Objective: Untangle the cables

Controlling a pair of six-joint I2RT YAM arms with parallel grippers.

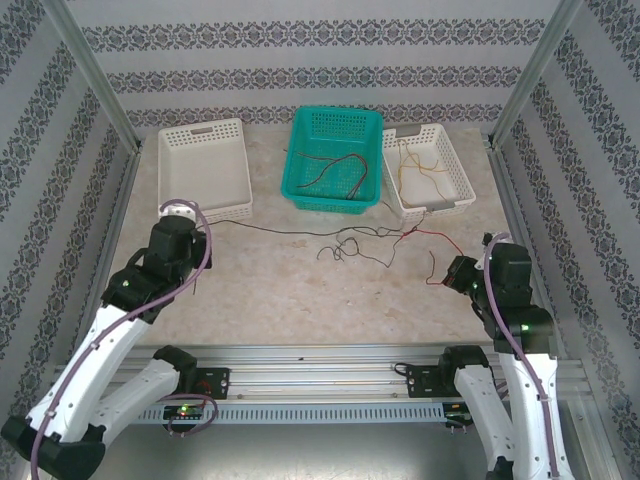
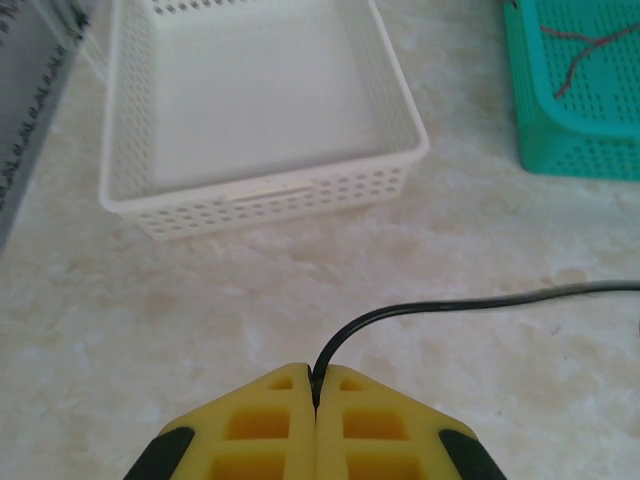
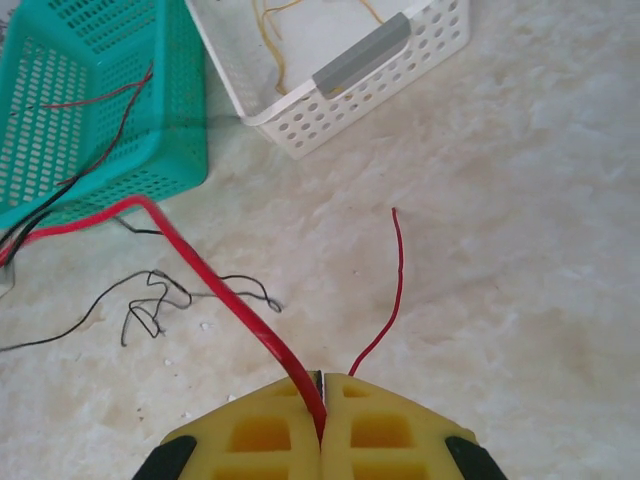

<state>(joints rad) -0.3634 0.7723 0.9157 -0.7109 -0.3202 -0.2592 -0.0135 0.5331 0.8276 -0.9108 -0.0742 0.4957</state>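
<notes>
1. Beige marbled worktop [image 1: 300,300] sits between patterned walls (busy wallpaper on three sides), and I see three baskets along its far edge.
2. Near the far left corner stands a white basket [image 1: 205,165]. At the middle of the far edge, the teal basket [image 1: 335,200] holds red and dark cables [image 1: 340,170]. By the far right corner, a second white basket [image 1: 455,185] holds yellow-tan cables [image 1: 420,165].
3. A tangle of thin black loops [image 1: 350,245] lies on the mid-worktop, just in front of the teal basket.
4. My left jaws are pressed fully together on a black cable [image 2: 450,303], which leaves the tips and runs flat toward the right edge.
5. My right jaws are closed tight as well, pinching a red cable [image 3: 215,275] that arcs over toward the teal basket's near wall. A loose red end [image 3: 397,270] rises on the other side.
</notes>
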